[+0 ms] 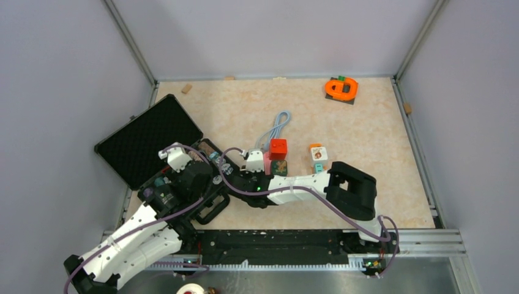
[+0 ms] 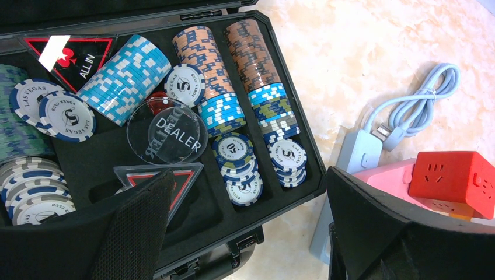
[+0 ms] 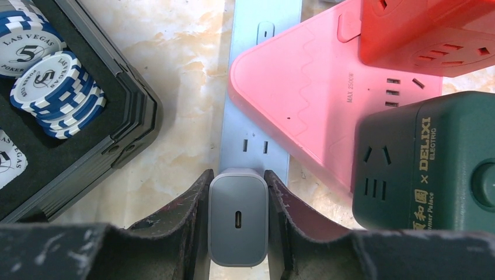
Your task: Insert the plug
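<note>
Though not visibly seated, have plug (image 3: 238,219) pinched in narrowed right gripper (image 3: 238,181) over strip's (image 3: 257,70) near end, just short of its empty two-slot socket, USB-C port facing wrist cam. Can't tell if touching strip. Seeing pink block (image 3: 303,99) overlapping strip's right edge, green cube (image 3: 432,163) right of that, red cube (image 3: 426,29) beyond. Have left gripper (image 2: 248,175) spread wide left of strip, over chip case (image 2: 303,189), holding nothing.

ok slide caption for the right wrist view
Right fingers clamp a grey charger over the pale blue power strip, beside a pink socket block and green cube
</note>
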### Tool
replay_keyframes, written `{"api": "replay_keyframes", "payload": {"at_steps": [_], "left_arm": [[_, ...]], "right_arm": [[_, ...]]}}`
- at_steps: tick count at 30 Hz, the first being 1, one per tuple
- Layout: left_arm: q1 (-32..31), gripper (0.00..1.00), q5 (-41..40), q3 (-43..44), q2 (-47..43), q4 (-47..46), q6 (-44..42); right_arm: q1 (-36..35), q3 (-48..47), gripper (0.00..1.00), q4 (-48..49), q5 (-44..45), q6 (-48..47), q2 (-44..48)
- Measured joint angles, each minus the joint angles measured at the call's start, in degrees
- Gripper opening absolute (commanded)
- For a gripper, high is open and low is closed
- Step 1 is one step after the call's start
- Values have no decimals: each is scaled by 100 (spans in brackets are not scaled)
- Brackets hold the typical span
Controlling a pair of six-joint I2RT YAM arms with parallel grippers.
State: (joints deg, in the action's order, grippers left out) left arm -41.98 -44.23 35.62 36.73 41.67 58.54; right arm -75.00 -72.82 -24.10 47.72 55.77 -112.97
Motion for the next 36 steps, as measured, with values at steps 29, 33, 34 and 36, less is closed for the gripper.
{"api": "replay_keyframes", "payload": {"at_steps": [29,33,34,36], "left_arm": [[2,99,310,7,173,-345,-579],[2,99,584,7,177,-608,-844],[2,99,658,7,173,-686,-927],[2,99,872,4,162,-863,-1113]], "right_arm": [[487,-133,99,-1327,-3812,-1447,2116],[1010,728,99,-369,-4634,-1419,2977],[1117,876,99,-212,-4774,-1403,3091],[1366,1174,99,85,-5093,-1366,3283]]}}
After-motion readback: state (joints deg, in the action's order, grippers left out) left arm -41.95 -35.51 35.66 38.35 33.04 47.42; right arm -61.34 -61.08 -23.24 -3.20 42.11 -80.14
